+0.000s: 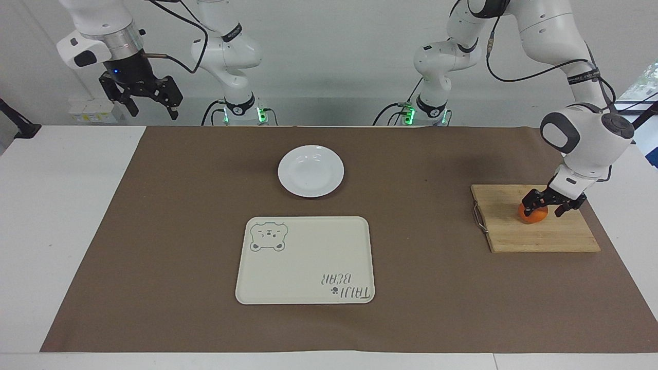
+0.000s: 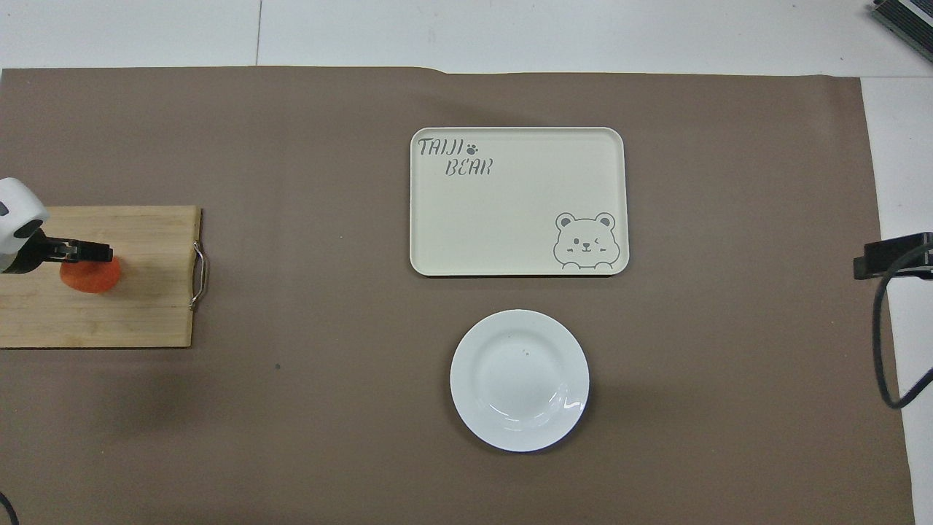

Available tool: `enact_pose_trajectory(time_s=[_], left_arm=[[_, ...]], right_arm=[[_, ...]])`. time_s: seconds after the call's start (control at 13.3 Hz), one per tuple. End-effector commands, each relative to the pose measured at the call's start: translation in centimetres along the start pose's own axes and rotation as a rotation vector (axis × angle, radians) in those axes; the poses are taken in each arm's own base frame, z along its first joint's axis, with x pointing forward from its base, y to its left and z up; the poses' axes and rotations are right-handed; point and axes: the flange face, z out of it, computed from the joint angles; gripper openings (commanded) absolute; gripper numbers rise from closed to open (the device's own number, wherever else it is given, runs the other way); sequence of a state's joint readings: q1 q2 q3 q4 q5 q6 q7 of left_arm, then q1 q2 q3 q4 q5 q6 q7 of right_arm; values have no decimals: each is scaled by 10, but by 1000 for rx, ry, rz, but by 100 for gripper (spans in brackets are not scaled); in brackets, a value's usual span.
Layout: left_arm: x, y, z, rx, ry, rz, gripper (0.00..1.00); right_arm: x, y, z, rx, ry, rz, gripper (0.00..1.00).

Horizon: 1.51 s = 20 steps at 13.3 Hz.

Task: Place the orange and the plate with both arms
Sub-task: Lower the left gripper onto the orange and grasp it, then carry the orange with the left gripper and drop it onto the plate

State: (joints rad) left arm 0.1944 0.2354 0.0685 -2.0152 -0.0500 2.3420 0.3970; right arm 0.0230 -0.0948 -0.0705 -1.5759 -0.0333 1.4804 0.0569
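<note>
The orange (image 1: 532, 217) lies on a wooden cutting board (image 1: 545, 239) at the left arm's end of the table. My left gripper (image 1: 548, 204) is down over the orange, open, with one finger on each side of it. In the overhead view one finger (image 2: 87, 251) covers the top of the orange (image 2: 91, 277). The white plate (image 1: 310, 170) lies empty on the brown mat, nearer to the robots than the tray; it also shows in the overhead view (image 2: 519, 379). My right gripper (image 1: 152, 107) waits open, raised over the right arm's end of the table.
A cream rectangular tray with a bear drawing (image 1: 308, 257) lies empty mid-table, also in the overhead view (image 2: 510, 219). The cutting board (image 2: 146, 313) has a metal handle on the side toward the tray. A brown mat covers most of the white table.
</note>
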Motion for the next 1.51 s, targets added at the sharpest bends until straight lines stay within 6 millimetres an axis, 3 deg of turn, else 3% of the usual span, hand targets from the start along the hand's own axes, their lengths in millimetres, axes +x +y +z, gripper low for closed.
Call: enact_pose_trajectory(time_s=[0.0, 0.15, 0.23, 0.38, 0.45, 0.68, 0.9, 1.21, 1.43], left_arm=[[-18, 0, 11, -11, 4, 2, 100], [-19, 3, 12, -16, -7, 4, 100], [-20, 1, 12, -17, -10, 1, 93], [-19, 2, 11, -17, -9, 2, 23], [-18, 2, 9, -16, -6, 2, 0], [-6, 18, -10, -9, 28, 31, 0], [6, 65, -48, -9, 71, 108, 0], [10, 156, -91, -45, 68, 104, 0], [9, 247, -96, -72, 55, 97, 0]], right_arm=[[-5, 5, 2, 13, -6, -17, 100], [-6, 4, 2, 13, -6, -18, 100], [-6, 5, 2, 13, -8, -17, 100], [-8, 4, 2, 13, -15, -18, 100], [-8, 6, 2, 13, -15, -15, 100], [-7, 6, 2, 13, -11, -15, 100], [-8, 6, 2, 13, -14, -14, 100], [-8, 8, 3, 13, -14, -12, 100], [-11, 9, 5, 14, -17, -11, 100]])
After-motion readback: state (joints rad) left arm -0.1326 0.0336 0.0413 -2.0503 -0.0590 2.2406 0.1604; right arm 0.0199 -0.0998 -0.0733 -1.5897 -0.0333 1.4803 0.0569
